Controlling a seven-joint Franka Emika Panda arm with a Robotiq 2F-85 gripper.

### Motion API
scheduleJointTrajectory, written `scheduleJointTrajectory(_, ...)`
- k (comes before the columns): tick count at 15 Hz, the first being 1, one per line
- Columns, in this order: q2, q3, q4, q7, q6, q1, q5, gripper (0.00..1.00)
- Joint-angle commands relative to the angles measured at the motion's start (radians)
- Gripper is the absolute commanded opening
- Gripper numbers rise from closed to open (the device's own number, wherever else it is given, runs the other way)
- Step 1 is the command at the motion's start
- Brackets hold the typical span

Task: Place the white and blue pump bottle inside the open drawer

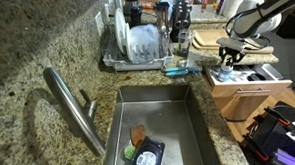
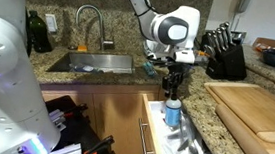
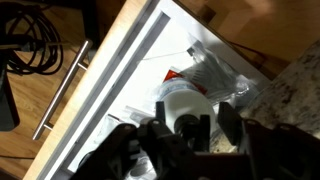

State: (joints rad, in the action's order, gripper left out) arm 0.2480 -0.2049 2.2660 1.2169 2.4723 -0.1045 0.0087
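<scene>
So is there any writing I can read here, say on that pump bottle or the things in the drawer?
None can be read.
The pump bottle has a blue label, its print too small.
A packet in the drawer bears a red patch, too blurred.

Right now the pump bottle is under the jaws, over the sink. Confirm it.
Not over the sink. The pump bottle is under the jaws over the open drawer, as an exterior view shows. The sink lies further along the counter. The rest of the statement holds.
</scene>
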Motion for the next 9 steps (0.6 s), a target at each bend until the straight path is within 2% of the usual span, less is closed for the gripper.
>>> scheduleJointTrajectory(1, -0.05, -0.005, 0.012, -0.104, -0.071, -0.032, 0.067, 0.89)
scheduleJointTrajectory(3, -0.091, -0.027, 0.008, -0.093, -0.115, -0.031, 0.035, 0.99)
scheduleJointTrajectory(5, -0.163, -0.047, -0.002, -0.062, -0.189, -0.02, -0.05, 1.0)
scheduleJointTrajectory(9, -0.348, -0.021, -0.049, -0.06, -0.482, -0.03, -0.184, 1.0)
